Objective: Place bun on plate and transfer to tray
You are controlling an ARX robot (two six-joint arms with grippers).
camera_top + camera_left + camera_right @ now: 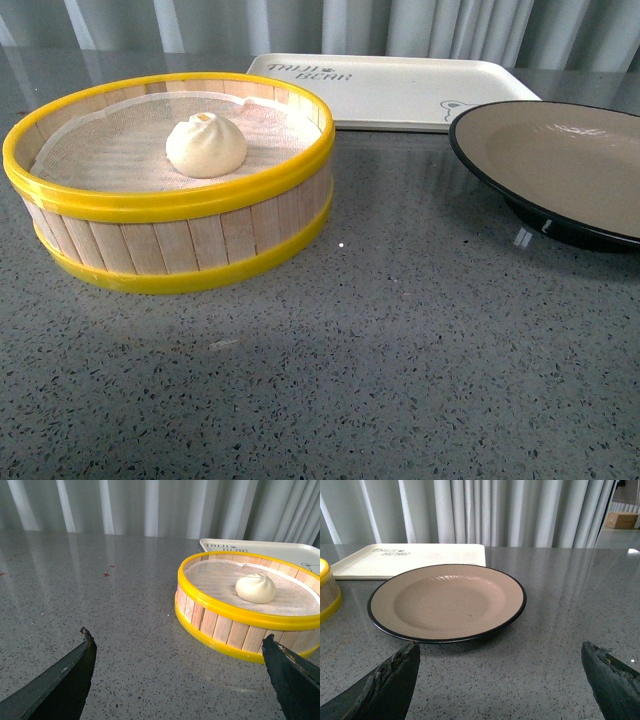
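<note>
My left tool (pixel 177 635) is spread wide and empty, facing the steamer basket (pixel 240 615). My right tool (pixel 498 645) gapes too, empty, before the plate (pixel 447 602). In the front view the bun (pixel 206 145) sits in the basket at upper left, the plate is bare at right, and the tray (pixel 390 90) lies top centre. I judge nothing done yet: both placing and transfer remain.

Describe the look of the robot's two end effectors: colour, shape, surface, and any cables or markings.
Only the tips show, in the wrist views. The left end effector has two matte black, wedge-shaped fingers tapering to points, with grey wear along the edges. The right end effector looks alike, but its edges are rougher and chipped. No cables or markings are visible.
</note>
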